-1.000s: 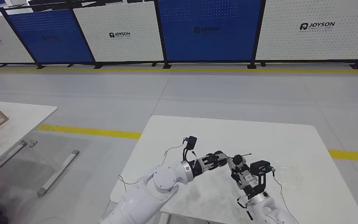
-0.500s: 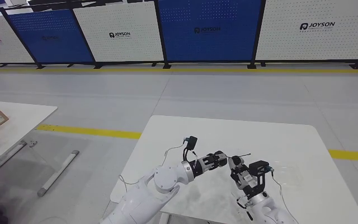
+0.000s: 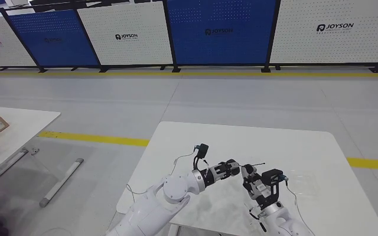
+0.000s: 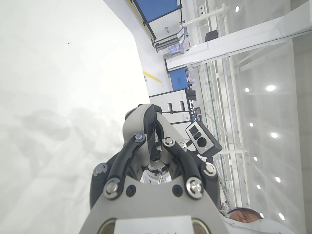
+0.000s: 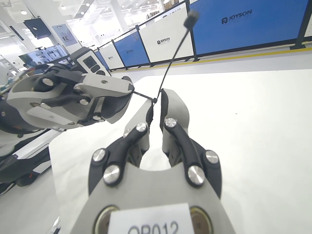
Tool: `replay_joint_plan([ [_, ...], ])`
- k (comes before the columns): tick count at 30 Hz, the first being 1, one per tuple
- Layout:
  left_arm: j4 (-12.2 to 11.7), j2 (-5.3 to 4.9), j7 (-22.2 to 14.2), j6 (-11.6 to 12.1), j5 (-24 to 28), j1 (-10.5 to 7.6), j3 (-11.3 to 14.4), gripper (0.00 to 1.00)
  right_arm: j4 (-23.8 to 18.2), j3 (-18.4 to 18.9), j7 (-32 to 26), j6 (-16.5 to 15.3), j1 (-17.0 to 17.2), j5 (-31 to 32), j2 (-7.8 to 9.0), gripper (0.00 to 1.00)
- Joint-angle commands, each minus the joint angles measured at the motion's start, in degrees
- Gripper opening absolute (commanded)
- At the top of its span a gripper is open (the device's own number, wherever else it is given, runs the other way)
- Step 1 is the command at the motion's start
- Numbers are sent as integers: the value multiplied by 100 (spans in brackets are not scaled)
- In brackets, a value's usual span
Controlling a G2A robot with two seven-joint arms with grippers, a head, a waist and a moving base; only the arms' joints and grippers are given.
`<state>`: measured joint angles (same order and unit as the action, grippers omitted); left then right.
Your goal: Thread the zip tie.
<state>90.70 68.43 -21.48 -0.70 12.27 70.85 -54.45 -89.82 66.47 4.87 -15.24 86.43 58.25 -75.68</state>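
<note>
Top: white table [image 3: 195, 141]. The left gripper [image 3: 235, 168] and right gripper [image 3: 247, 171] sit tip to tip over the middle of the table, and the black zip tie [image 3: 256, 164] pokes out past them. A clear plastic piece [image 3: 306, 184] lies near the right arm, with blue-and-white panels [image 3: 221, 32] far behind.

Left wrist: the left gripper [image 4: 152, 110] is pinched narrow. The other arm's wrist camera [image 4: 203, 142] is close behind it.

Right wrist: the right gripper [image 5: 157, 101] is slightly open around the zip tie [image 5: 170, 62], whose head stands up in the air. The left gripper [image 5: 129, 90] clamps the tail.

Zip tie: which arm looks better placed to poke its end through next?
Probably the left. The left gripper pinches the thin end of the zip tie and could carry it toward the head, which stands free above the right gripper closing around the bend.
</note>
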Motion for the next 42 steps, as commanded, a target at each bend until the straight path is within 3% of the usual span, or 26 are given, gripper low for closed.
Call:
replay_joint_plan([
  [1, 10, 1, 10, -4, -13, 9, 3, 0, 8, -1, 2, -17, -6, -15, 1, 7],
  [2, 16, 1, 14, -4, -21, 13, 4, 0, 12, 2, 2, -24, -9, -19, 2, 0],
  [8, 55, 6, 24, 9, -38, 28, 13, 0, 37, 16, 25, -46, -8, -48, 7, 0],
  [11, 78, 7, -18, 181, -72, 36, 26, 0, 45, 16, 22, -61, -8, -76, 8, 0],
  [25, 140, 13, -104, 489, -93, 73, 42, 0, -3, -7, -94, -218, -5, -55, 31, 0],
  [42, 301, 9, -174, 717, -97, 130, 18, 0, -27, 44, -119, -285, 46, -138, 60, 0],
])
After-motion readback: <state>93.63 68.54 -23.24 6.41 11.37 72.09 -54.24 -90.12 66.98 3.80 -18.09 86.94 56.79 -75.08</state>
